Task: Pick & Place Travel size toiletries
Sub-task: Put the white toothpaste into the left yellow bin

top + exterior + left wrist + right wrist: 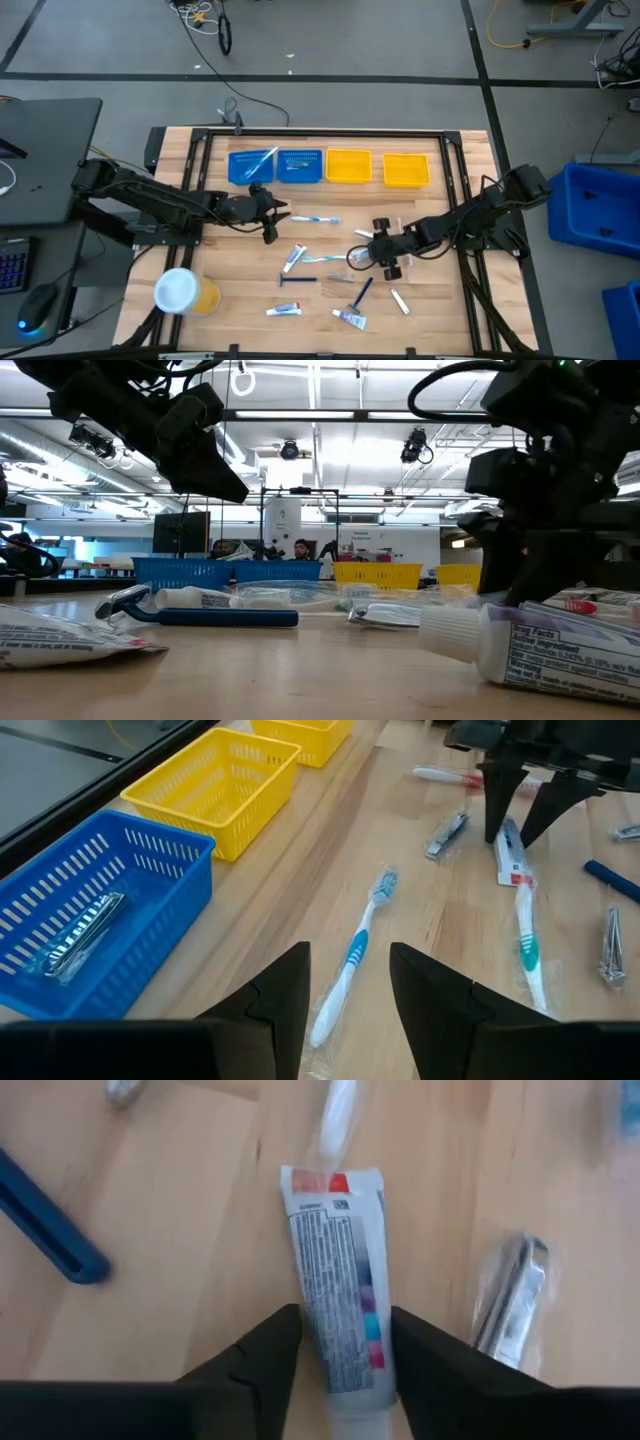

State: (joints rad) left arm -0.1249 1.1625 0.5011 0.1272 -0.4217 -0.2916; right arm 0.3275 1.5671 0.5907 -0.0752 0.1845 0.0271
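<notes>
the right gripper (342, 1342) has its fingers on both sides of a toothpaste tube (335, 1300) on the table's middle, closing on it. both wrist views show that. the left gripper (348, 982) is open above a blue toothbrush (352, 958).

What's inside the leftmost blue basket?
The blue basket holds one wrapped item, likely a toothbrush. The near wall hides part of the floor, so anything else there can't be seen.

foreground: a white toothpaste tube (540, 645) is seen lying near right | left: a blue-handled razor (195, 615) is laid flat (head leftward) | behind: blue baskets (225, 572) and yellow baskets (378, 574) are lined up | above: dark arms are seen.
</notes>
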